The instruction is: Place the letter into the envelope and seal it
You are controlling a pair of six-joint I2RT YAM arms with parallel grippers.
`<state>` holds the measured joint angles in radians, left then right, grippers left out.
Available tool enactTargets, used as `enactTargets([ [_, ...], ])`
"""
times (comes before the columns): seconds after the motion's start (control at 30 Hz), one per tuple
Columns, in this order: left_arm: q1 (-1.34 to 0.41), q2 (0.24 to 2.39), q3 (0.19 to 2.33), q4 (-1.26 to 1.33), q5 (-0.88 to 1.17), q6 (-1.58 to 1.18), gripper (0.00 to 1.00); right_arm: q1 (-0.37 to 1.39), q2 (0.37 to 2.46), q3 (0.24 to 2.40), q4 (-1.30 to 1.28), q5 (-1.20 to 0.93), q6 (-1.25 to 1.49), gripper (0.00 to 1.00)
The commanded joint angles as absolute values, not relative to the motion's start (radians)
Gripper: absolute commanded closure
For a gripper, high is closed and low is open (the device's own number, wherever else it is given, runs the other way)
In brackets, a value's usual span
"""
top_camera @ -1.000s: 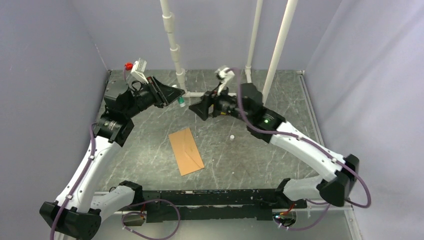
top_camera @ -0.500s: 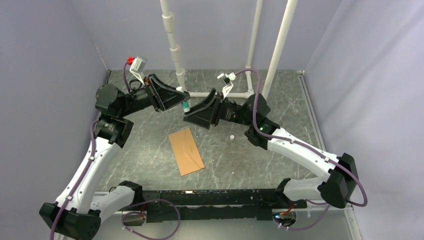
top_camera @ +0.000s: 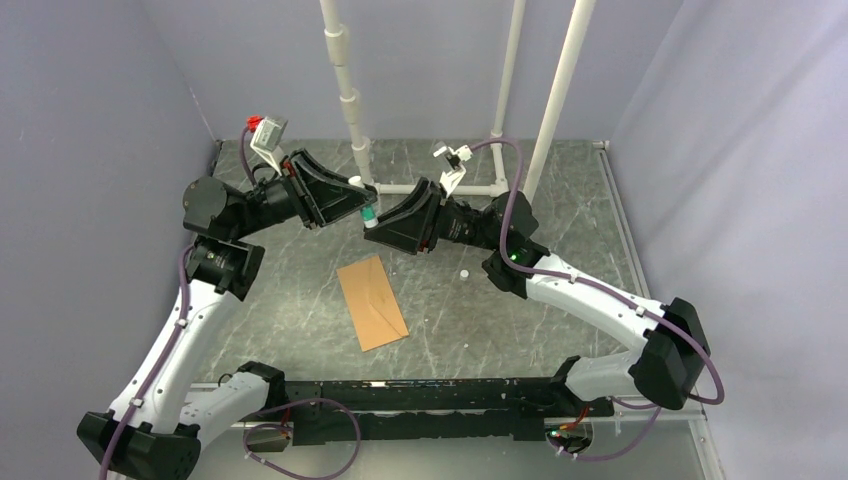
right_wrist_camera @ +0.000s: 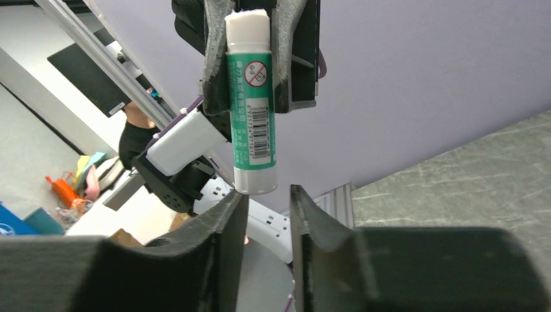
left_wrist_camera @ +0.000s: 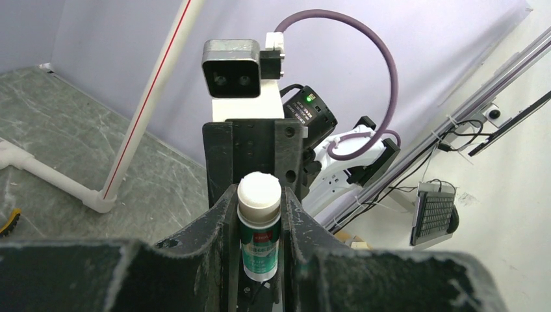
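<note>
The brown envelope point(top_camera: 372, 302) lies flat on the table in front of both arms, with neither gripper near it. The letter is in view. Both grippers meet in the air above the far half of the table. My left gripper point(top_camera: 362, 208) point(left_wrist_camera: 260, 195) is shut on a green glue stick point(left_wrist_camera: 259, 234) point(top_camera: 369, 214) with white ends. My right gripper point(top_camera: 378, 226) point(right_wrist_camera: 269, 194) faces it tip to tip. Its jaws stand a narrow gap apart with nothing between them. The stick's point(right_wrist_camera: 249, 117) near end sits just at the tip of one of the right gripper's fingers.
A small white cap-like piece point(top_camera: 464, 272) lies on the table right of the envelope. White pipe posts point(top_camera: 345, 90) point(top_camera: 562, 90) rise behind the grippers, joined by a low pipe along the table. Grey walls close in the left and right sides.
The right gripper has swung left toward the left gripper and narrowed its jaws. The left gripper, still holding the glue stick, has edged right to meet it. The envelope has not moved.
</note>
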<state>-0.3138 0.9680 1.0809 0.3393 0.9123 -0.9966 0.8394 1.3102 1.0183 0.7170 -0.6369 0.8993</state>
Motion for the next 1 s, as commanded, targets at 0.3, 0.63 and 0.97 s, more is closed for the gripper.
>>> enactTargets([
  [0.3,-0.316,0.951,1.076,0.349,0.926,-0.975,0.98,0.839,1.303,1.053,0.825,-0.659,0.887,0.61],
  [0.63,-0.317,0.951,1.064,0.336,0.923,-0.926,0.97,0.839,1.346,1.145,0.613,-0.589,0.746,0.98],
  [0.97,-0.321,0.938,1.051,0.145,0.754,-0.671,0.98,0.911,1.414,1.300,0.217,0.029,0.058,1.00],
])
